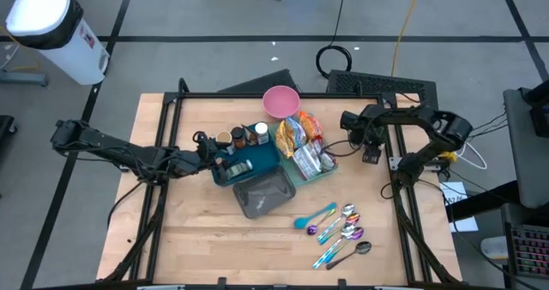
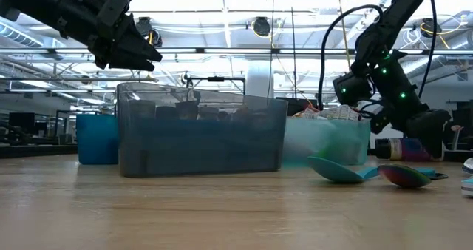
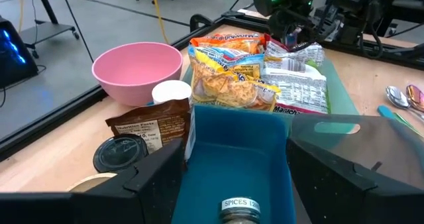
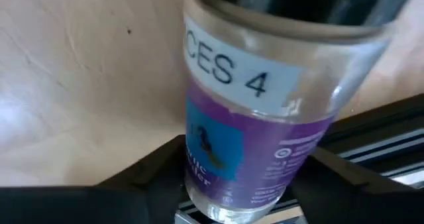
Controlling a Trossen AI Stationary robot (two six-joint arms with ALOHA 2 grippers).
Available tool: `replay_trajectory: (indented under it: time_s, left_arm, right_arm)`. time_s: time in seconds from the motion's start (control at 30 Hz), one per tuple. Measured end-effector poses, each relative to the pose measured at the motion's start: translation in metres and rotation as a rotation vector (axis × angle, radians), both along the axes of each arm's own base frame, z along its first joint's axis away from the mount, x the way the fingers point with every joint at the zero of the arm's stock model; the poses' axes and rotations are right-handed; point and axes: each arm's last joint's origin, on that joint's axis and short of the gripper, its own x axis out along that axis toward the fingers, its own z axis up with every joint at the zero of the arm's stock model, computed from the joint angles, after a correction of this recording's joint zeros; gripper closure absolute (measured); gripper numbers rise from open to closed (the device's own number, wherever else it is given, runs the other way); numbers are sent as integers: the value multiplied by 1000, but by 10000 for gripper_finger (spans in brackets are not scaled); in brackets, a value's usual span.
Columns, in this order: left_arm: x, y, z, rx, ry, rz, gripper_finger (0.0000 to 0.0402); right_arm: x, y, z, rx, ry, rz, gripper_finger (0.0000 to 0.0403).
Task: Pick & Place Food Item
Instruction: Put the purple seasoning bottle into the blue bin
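A glass spice jar with a purple label (image 4: 258, 118) lies on its side on the table near the right rail (image 2: 403, 148). My right gripper (image 4: 242, 184) has come down over it (image 1: 371, 153) and is closing on it. My left gripper (image 3: 235, 158) hangs open above the blue bin (image 3: 232, 151), at the table's middle left (image 1: 208, 155). Nothing is between its fingers. Another spice jar (image 3: 240, 207) lies in that bin below it. Snack bags (image 1: 300, 135) lie in a teal tray (image 1: 319, 172). My right gripper has the jar's glass body, on the part away from the cap (image 4: 212, 177), between its two fingers. The fingers come steeply from above and lie across the jar. The jar lies on its side on the wood, cap (image 2: 380, 148) toward the bins.
A pink bowl (image 1: 280, 101) stands at the far edge. Small jars (image 1: 244, 135) stand behind the blue bin. A grey bin (image 1: 264, 193) sits in front of it. Several coloured spoons (image 1: 339, 230) lie near the front right. The black frame rail (image 1: 399, 166) runs beside the right gripper.
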Motion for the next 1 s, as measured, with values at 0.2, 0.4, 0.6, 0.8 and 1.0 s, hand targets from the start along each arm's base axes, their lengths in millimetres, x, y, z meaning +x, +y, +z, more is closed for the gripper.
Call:
replay_trajectory:
  time_s: [0.2, 0.4, 0.6, 0.8, 1.0]
  left_arm:
    - [0, 0, 0, 4, 2, -1, 133]
    - [0, 0, 0, 4, 0, -2, 141]
    - [0, 0, 0, 4, -1, -1, 144]
    - [1, 0, 3, -2, -29, -1, 144]
    - [3, -1, 8, -14, -93, 0, 144]
  right_arm:
    - [-4, 5, 9, -7, 28, -48, 254]
    - [-3, 14, 51, -45, 66, -136, 254]
    - [13, 27, 107, -193, -192, -97, 245]
    - [41, 50, 140, -264, -727, 40, 255]
    - [80, 80, 139, -278, -1215, 267, 250]
